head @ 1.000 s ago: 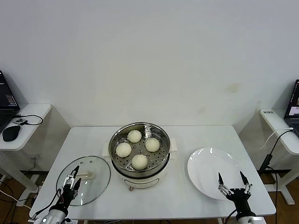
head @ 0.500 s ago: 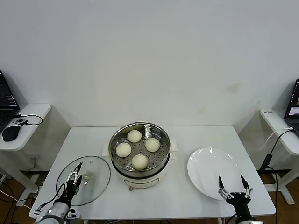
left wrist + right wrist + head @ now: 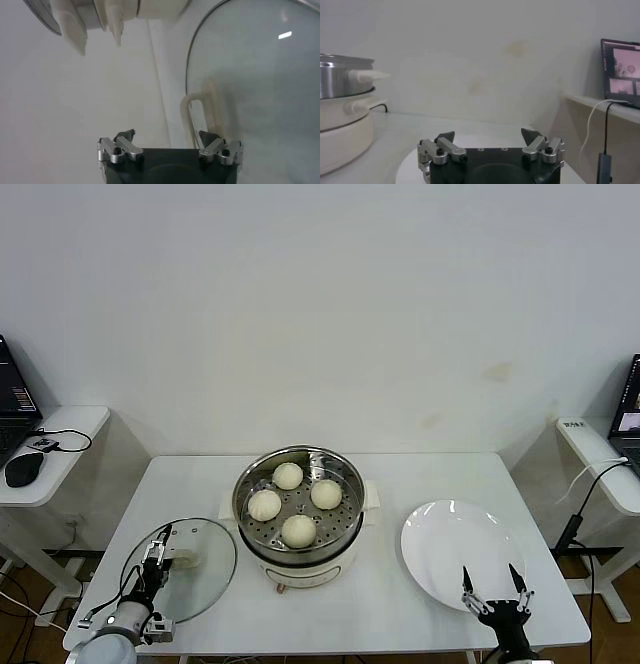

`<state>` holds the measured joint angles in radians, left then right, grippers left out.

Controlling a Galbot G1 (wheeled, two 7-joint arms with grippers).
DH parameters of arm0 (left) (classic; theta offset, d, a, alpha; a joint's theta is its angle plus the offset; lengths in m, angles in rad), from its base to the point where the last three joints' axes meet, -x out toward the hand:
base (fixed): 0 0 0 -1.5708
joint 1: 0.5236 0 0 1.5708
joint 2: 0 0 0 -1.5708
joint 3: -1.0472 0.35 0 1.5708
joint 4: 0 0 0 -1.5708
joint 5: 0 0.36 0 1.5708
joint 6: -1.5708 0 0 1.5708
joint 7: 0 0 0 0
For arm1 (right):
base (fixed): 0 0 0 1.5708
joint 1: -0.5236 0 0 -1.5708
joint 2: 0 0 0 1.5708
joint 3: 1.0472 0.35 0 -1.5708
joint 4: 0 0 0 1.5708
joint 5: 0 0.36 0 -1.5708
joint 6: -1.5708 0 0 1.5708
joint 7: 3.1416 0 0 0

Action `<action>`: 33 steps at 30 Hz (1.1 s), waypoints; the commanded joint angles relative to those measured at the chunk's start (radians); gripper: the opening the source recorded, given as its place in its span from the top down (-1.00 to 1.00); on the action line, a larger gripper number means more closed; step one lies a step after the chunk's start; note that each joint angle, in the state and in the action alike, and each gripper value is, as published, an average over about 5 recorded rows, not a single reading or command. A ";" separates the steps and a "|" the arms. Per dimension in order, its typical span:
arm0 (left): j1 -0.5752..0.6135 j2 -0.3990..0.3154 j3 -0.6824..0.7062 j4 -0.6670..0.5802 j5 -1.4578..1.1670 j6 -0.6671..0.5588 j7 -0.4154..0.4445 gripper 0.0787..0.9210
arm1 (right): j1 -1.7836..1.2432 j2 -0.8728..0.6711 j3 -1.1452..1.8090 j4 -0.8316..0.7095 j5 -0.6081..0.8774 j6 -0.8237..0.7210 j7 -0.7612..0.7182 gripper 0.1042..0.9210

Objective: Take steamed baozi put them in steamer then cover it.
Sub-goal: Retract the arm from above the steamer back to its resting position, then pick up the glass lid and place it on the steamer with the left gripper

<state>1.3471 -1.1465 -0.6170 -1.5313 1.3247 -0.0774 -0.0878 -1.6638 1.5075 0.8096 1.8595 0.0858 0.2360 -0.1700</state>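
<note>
Four baozi point(image 3: 288, 476) sit in the steamer point(image 3: 300, 504) mid-table. Its cover point(image 3: 185, 569) lies flat to its left, the left gripper point(image 3: 156, 556) over the handle, jaws spread. Right gripper point(image 3: 492, 586) hovers by the plate point(image 3: 455, 549), jaws released.

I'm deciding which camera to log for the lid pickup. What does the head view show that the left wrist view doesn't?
Only the head view shows the four steamed baozi inside the steamer, the white plate, and the right gripper open at the plate's near edge. Of the steamer, the left wrist view shows only part of the side and the handles. Both show the cover on the table and the left gripper, open over its handle.
</note>
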 commanded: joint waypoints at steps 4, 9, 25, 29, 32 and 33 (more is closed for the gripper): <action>-0.042 -0.003 0.010 0.055 -0.011 0.000 -0.010 -0.51 | 0.003 0.001 -0.007 -0.021 -0.020 0.007 -0.001 -0.76; -0.039 -0.004 0.013 0.063 -0.017 0.000 -0.008 -0.16 | 0.005 0.001 -0.011 -0.023 -0.022 0.008 -0.002 -0.76; 0.002 -0.012 -0.011 0.021 -0.061 -0.026 -0.102 0.82 | 0.006 -0.001 -0.040 -0.019 -0.040 0.018 -0.002 -0.76; 0.066 -0.021 -0.052 -0.071 -0.076 -0.017 -0.134 0.82 | 0.004 -0.002 -0.047 -0.017 -0.051 0.024 -0.002 -0.76; 0.134 -0.025 -0.096 -0.170 -0.104 -0.002 -0.143 0.83 | 0.000 -0.003 -0.052 -0.010 -0.057 0.027 -0.002 -0.76; 0.157 -0.024 -0.113 -0.203 -0.116 0.005 -0.144 0.84 | -0.003 -0.004 -0.053 -0.005 -0.058 0.027 -0.002 -0.76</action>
<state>1.3681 -1.1692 -0.6443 -1.5286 1.2557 -0.0911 -0.1795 -1.6617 1.5054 0.7652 1.8417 0.0401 0.2589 -0.1725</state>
